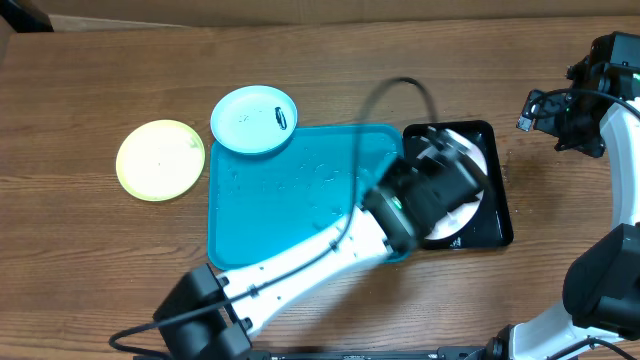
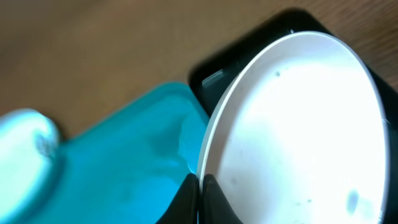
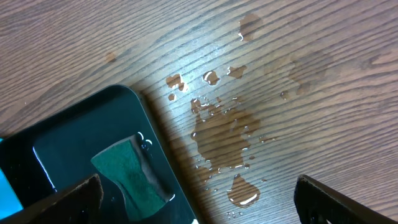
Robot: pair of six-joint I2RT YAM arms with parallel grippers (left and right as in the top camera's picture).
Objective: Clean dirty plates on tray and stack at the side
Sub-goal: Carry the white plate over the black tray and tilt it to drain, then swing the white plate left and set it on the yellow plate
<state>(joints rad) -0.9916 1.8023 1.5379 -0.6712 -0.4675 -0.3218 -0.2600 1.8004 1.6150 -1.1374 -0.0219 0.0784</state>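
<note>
Plates are three in number, and we find them in three places. The white plate (image 2: 298, 130) sits over the glossy black tray (image 1: 497, 220), just right of the turquoise tray (image 1: 300, 190). We cannot tell whether it rests on the black tray. The left gripper (image 2: 199, 190) is clamped narrow on the white plate's rim, one finger on each face. The light blue plate (image 1: 254, 120) overlaps the far left corner of the turquoise tray and carries a dark smear (image 1: 283, 118). The yellow-green plate (image 1: 160, 160) lies on the wooden table (image 1: 80, 80), left of the turquoise tray and apart from it.

The right gripper (image 3: 198, 186) hangs with fingers spread wide, holding nothing, above spilled water drops (image 3: 224, 137). A green sponge (image 3: 130, 171) lies in the black tray.
</note>
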